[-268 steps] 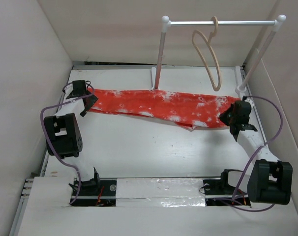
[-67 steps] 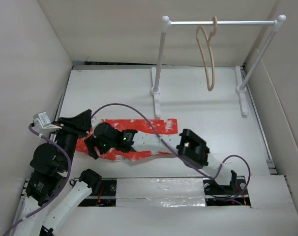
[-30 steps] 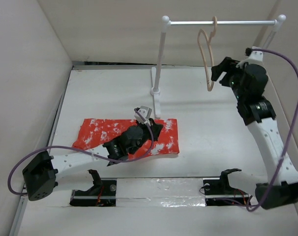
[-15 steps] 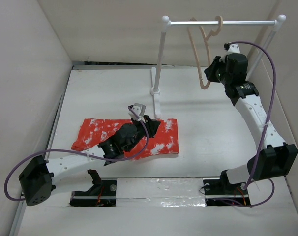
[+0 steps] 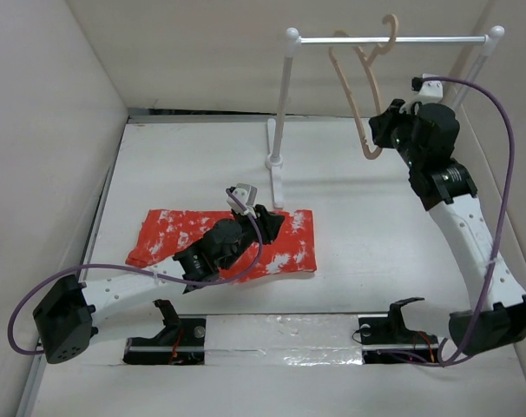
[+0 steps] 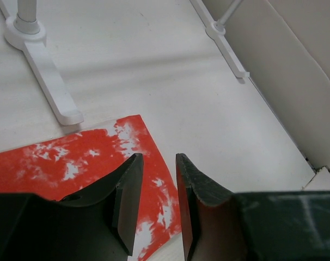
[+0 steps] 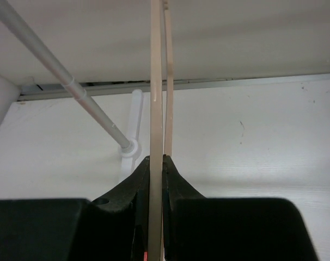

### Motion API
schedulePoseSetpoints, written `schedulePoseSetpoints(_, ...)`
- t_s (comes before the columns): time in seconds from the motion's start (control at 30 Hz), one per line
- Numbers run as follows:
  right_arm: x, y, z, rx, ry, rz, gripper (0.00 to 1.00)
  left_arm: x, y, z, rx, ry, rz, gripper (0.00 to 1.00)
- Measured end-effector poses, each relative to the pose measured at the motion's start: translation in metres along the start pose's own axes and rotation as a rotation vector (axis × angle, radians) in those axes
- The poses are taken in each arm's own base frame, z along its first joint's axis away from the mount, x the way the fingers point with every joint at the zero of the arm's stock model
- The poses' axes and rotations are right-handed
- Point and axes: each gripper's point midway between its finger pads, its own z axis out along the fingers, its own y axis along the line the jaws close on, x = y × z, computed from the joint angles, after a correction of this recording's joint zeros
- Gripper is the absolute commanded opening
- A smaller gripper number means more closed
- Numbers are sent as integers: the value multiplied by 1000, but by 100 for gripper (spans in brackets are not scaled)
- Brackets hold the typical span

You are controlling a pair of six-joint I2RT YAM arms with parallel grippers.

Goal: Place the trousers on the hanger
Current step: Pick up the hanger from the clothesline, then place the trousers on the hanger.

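Note:
The red-orange trousers lie folded flat on the table, also in the left wrist view. My left gripper hovers over their right end, jaws a little apart with nothing between them. The pale beige hanger is tilted at the white rack's rail, its hook raised to about rail height. I cannot tell if the hook touches the rail. My right gripper is shut on the hanger's lower end, the thin bar pinched between the jaws.
The rack's left post and its foot stand just behind the trousers; the foot shows in the left wrist view. The right post is behind my right arm. Walls enclose the table on three sides.
My right gripper took hold of the hanger and shifted it up and to the right, lifting the hook at the rail. The left arm has moved, and the trousers now lie folded further left.

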Motion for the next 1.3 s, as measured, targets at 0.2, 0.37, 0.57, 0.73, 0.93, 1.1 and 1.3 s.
schedulePoseSetpoints(0.2, 24, -8, -32, 15, -13, -8, 0, 0, 0, 0, 0, 0, 4, 43)
schedulePoseSetpoints(0.37, 109, -21, -38, 48, 139, -37, 0, 0, 2, 0, -5, -3, 20, 49)
schedulePoseSetpoints(0.57, 223, -26, -68, 61, 344, -84, 0, 0, -7, 22, -33, 49, 53, 54)
schedulePoseSetpoints(0.73, 250, -27, -81, 66, 367, -85, 0, -42, -52, 65, -16, 21, 44, 61)
schedulePoseSetpoints(0.93, 256, -14, -92, 33, 352, -79, 0, -63, -99, 116, 13, 21, 47, 65)
schedulePoseSetpoints(1.1, 269, -13, -98, 28, 361, -79, 0, -34, -105, 158, -28, 91, 82, 65)
schedulePoseSetpoints(1.3, 269, -9, -102, 12, 350, -73, 0, 1, -81, 192, -169, 155, 144, 61)
